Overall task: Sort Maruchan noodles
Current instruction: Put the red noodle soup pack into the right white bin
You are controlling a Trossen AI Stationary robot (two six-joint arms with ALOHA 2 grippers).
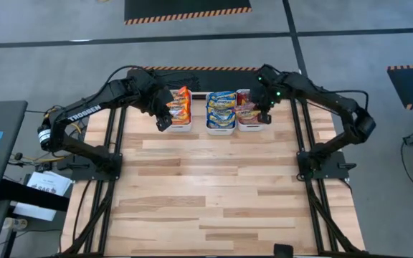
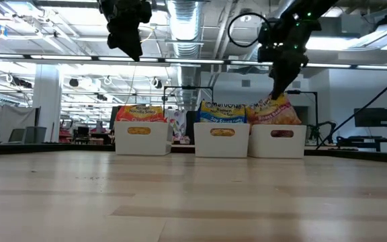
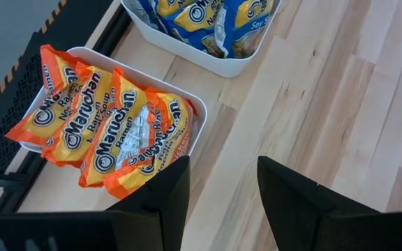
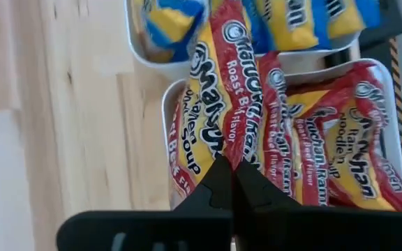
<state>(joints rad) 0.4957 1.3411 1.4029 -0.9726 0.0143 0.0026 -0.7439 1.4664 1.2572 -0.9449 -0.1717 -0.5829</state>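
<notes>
Right gripper [image 4: 230,183] clamped on a dark red flat plastic Maruchan noodle packet [image 4: 218,90] over the far-edge right white rectangular plastic bin [image 1: 252,126], lower end hidden; left gripper [image 3: 222,192] partly open, empty

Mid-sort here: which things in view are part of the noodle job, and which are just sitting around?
Part of the job:
- orange Maruchan packets in the left bin
- blue packets in the middle bin
- red Roast Beef packet pinched in the right claw above the right bin
- left claw, open, empty

Just lying about:
- papers beside the table
</notes>
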